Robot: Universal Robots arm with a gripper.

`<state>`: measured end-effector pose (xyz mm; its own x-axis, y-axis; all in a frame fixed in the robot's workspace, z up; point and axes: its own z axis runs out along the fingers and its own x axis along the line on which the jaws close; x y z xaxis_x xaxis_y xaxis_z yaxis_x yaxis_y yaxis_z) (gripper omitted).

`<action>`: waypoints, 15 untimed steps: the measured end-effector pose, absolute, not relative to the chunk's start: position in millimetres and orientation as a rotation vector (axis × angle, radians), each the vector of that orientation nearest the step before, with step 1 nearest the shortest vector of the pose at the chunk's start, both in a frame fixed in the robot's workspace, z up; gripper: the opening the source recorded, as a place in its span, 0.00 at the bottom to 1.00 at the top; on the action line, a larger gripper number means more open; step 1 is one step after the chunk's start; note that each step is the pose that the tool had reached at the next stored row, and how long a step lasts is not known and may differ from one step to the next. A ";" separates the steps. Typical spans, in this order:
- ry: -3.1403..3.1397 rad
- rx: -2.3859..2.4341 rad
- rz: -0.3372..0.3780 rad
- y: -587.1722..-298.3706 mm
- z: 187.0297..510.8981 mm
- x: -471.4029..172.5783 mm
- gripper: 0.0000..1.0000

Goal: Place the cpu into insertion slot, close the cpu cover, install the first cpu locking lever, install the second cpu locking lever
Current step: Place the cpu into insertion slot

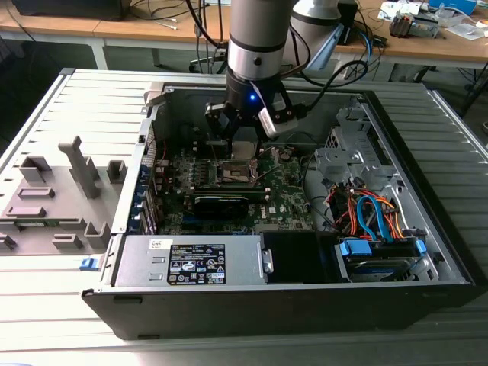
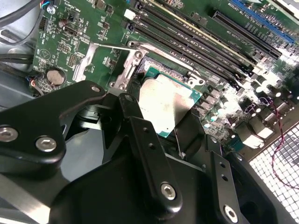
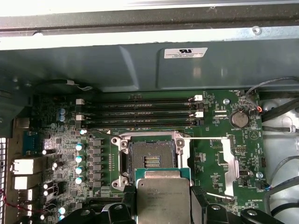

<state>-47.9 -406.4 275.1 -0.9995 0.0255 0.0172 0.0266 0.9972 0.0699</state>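
The silver-grey robot arm (image 1: 259, 38) comes straight down from above into the open black computer case (image 1: 305, 309), its wrist vertical and its black gripper (image 1: 244, 146) pointing down over the middle of the green motherboard (image 1: 288, 197). The fingers (image 3: 198, 208) are drawn in narrow and clamp the cpu (image 3: 163, 200), a small flat square chip with a dull silver-grey metal top and a green rim, by two opposite edges.

In both wrist views the cpu is held flat and level at the near edge of the insertion slot (image 3: 152, 156), not seated in it. The slot's dark square centre and silver border lie bare. The cpu cover (image 3: 232, 161), a thin silver metal frame plate, is swung open to the side of the slot, and a thin wire lever (image 3: 205, 138) runs between them.

The case lies on its side on a grey slatted table (image 1: 46, 313). Along its front wall sits a grey power supply box (image 1: 191, 263). Orange and blue cables (image 1: 374, 213) bunch at the exterior view's right. A long black narrow card (image 1: 221, 204) lies just beside the slot. Four black memory slots (image 3: 140, 114) run parallel on its far side, and a round silver coin battery (image 3: 239, 118) sits near the cover.
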 end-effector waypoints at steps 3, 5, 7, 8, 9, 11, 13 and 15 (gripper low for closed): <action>-3.123 -0.041 -0.110 -406.4 274.5 -47.9 0.55; -3.123 -0.041 -0.110 -406.4 274.0 -47.9 0.55; -3.123 -0.041 -0.110 -406.4 273.5 -47.9 0.55; -3.123 -0.041 -0.110 -406.4 273.3 -47.9 0.55; -3.123 -0.041 -0.110 -406.4 273.0 -47.9 0.55; -3.123 -0.041 -0.110 -406.4 272.7 -47.9 0.55; -3.123 -0.041 -0.109 -406.4 272.4 -47.9 0.55; -3.123 -0.041 -0.109 -406.4 272.1 -47.9 0.55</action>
<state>-47.9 -406.4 272.1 -0.9995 0.0255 0.0172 0.0266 0.9972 0.0694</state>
